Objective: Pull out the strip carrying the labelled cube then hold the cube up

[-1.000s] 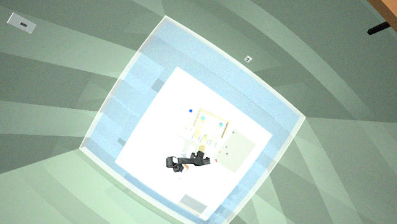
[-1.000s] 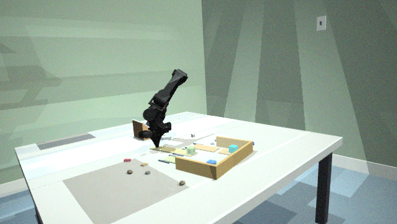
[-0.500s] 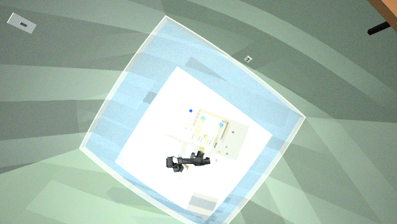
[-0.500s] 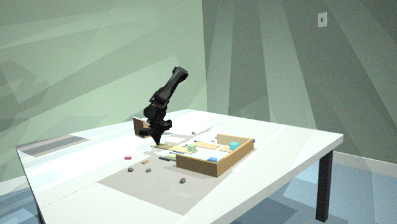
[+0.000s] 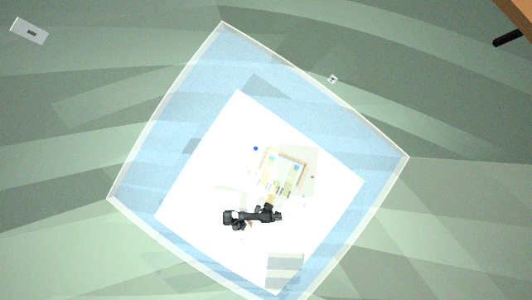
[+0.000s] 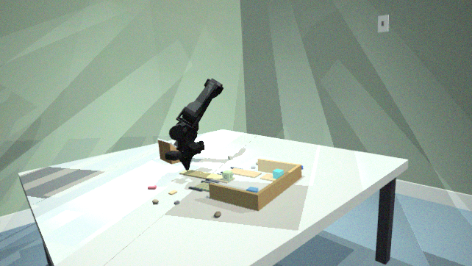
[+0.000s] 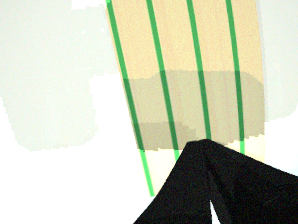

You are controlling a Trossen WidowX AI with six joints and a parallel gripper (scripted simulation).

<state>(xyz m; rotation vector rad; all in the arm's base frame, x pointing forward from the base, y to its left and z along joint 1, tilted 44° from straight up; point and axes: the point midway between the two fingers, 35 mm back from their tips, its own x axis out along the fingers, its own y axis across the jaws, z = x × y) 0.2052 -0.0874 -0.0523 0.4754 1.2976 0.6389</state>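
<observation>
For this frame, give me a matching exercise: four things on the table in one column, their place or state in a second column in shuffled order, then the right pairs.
Things:
1. pale green labelled cube
2. bright cyan cube
3. small pink oblong piece
4. black parallel-jaw gripper

Places or states:
A. lying on the white table top, outside the tray
B. shut, tip down at the end of the tan strip
C. inside the open wooden tray, near its far corner
D. on the tan strip, at the tray's open side

Pairs: 1-D, 2-C, 3-A, 4-B
</observation>
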